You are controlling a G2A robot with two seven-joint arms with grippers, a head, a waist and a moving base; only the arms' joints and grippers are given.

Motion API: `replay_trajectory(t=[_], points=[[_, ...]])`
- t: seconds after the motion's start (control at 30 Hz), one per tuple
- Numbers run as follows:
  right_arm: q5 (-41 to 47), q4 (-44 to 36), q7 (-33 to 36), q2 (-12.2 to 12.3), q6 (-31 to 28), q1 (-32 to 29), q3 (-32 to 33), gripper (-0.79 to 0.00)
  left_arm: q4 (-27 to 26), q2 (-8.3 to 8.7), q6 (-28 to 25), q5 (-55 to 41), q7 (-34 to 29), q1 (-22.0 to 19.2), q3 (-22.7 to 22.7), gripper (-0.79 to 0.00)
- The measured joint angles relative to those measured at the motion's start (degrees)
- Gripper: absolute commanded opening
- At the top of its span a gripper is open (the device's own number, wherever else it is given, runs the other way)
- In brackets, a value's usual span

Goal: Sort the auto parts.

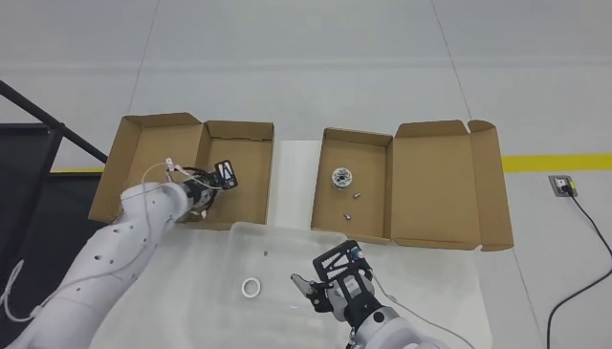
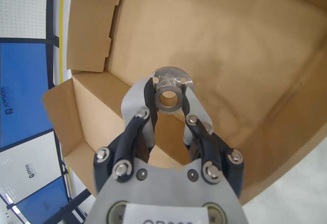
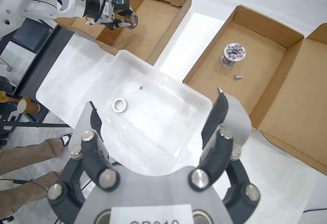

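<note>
1. I am holding a flanged metal bushing [image 2: 171, 77] in the left gripper [image 2: 167, 97]. Its jaws are pinching the bushing's collar at a narrow gap, and the flange is facing away from the wrist.
2. In the top view that claw is hanging left of centre, over the left cardboard box [image 1: 251, 196]. The wrist view is showing bare box floor beyond the part, and the two look apart.
3. The relation I am watching is that the box floor lies straight ahead along the bushing's bore axis. I judge that a release would send it down flange first, inside the walls.
4. The right gripper [image 3: 156, 102] is standing wide open and holding nothing. It is at the lower centre of the top view, above the white tray [image 3: 163, 133].
5. A metal ring [image 3: 119, 105] is lying flat in that tray, just left of the open claw in the top view. It is far nearer the right arm than the left.
6. The right cardboard box [image 3: 268, 97], right of centre, is already holding a hub part [image 3: 233, 54] and two small screws [image 3: 238, 77].
</note>
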Motion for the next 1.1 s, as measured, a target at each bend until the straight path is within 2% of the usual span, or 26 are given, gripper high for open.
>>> replay_trajectory(t=[0.23,0.37,0.73,1.1], points=[[0.00,0.00,0.00,0.00,0.00,0.00,0.00,0.000,8.25,-3.92,-0.50,0.12,2.19,-4.72,4.64,-0.785],[0.00,0.00,0.00,0.00,0.00,0.00,0.00,0.000,11.33,-5.46,-0.50,0.84,2.83,-6.55,6.12,-0.785],[0.00,0.00,0.00,0.00,0.00,0.00,0.00,0.000,17.42,-8.55,-0.47,1.62,1.66,-9.47,7.78,-0.785],[0.00,0.00,0.00,0.00,0.00,0.00,0.00,0.000,21.42,-10.26,-1.94,2.68,2.41,-10.54,8.37,-0.785]])
